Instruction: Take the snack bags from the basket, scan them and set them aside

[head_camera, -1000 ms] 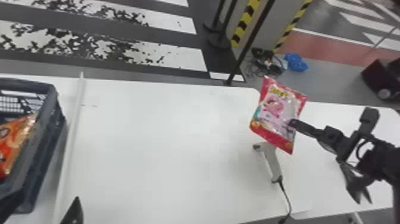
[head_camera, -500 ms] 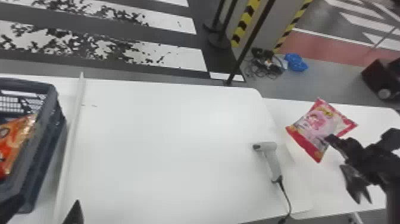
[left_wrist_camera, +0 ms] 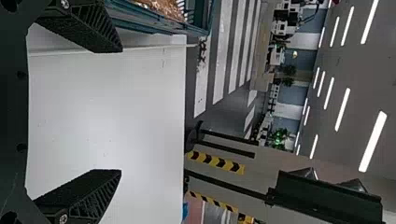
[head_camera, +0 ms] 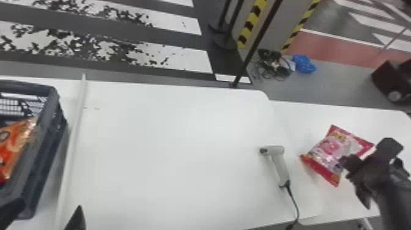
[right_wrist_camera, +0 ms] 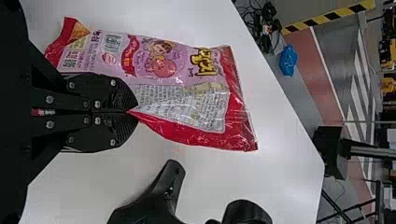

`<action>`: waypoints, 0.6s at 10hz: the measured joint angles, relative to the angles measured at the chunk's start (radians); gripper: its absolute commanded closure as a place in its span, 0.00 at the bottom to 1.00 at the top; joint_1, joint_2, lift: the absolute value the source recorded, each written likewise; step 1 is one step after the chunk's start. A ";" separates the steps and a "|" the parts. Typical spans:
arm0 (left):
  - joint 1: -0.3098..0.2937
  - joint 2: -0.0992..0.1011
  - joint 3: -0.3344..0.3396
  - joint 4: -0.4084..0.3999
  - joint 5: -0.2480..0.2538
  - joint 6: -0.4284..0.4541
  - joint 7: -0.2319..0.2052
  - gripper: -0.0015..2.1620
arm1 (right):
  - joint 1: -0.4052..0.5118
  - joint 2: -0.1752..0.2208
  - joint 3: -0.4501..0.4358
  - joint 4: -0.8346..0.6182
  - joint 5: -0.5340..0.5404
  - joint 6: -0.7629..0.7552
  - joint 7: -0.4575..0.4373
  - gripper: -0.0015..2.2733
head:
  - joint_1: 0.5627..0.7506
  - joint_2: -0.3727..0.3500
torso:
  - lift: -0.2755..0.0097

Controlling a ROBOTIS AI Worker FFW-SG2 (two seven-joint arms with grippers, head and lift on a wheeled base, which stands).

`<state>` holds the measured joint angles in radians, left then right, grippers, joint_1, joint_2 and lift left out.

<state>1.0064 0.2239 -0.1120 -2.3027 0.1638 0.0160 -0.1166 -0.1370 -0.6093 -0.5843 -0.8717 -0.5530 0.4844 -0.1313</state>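
Observation:
Over the right-hand white table, my right gripper (head_camera: pixel 347 163) holds the pink and red snack bag (head_camera: pixel 331 150). In the right wrist view that gripper (right_wrist_camera: pixel 135 112) is shut on an edge of the bag (right_wrist_camera: pixel 163 70). My left gripper (head_camera: pixel 49 214) is at the head view's bottom left, beside the basket; in the left wrist view the gripper (left_wrist_camera: pixel 119 112) stands open with nothing between its fingers. An orange snack bag (head_camera: pixel 15 143) lies in the dark basket (head_camera: pixel 46 153) at the left. The grey scanner (head_camera: pixel 278 162) rests on the table left of the held bag.
A white bar (head_camera: pixel 73 137) runs along the main table (head_camera: pixel 168 146) beside the basket. The scanner's cable (head_camera: pixel 293 198) trails to the front edge. The second table (head_camera: pixel 290 116) adjoins at the right. Posts (head_camera: pixel 260 39) stand behind on the floor.
The right gripper has carried the pink bag from above the scanner to the right, then lower over the right-hand table. The left arm has hardly moved.

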 measured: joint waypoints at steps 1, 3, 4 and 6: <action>0.000 0.003 0.000 0.001 0.002 -0.003 0.000 0.03 | -0.005 0.000 0.021 0.003 -0.002 -0.014 0.001 0.00 | 0.70 0.03 | 0.70; -0.002 0.004 0.000 0.003 0.002 -0.005 0.000 0.03 | 0.007 0.003 0.050 -0.033 -0.011 -0.017 -0.070 0.02 | 0.70 0.03 | 0.70; -0.008 0.004 0.000 0.004 0.002 -0.005 0.000 0.03 | 0.043 0.011 0.057 -0.092 -0.019 -0.015 -0.100 0.03 | 0.70 0.03 | 0.70; -0.027 0.002 -0.013 0.011 0.002 -0.004 0.015 0.03 | 0.202 0.074 0.041 -0.348 -0.032 -0.005 -0.102 0.03 | 0.70 0.03 | 0.70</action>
<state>0.9796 0.2256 -0.1245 -2.2914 0.1657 0.0115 -0.1018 0.0655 -0.5348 -0.5437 -1.2201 -0.5847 0.4794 -0.2333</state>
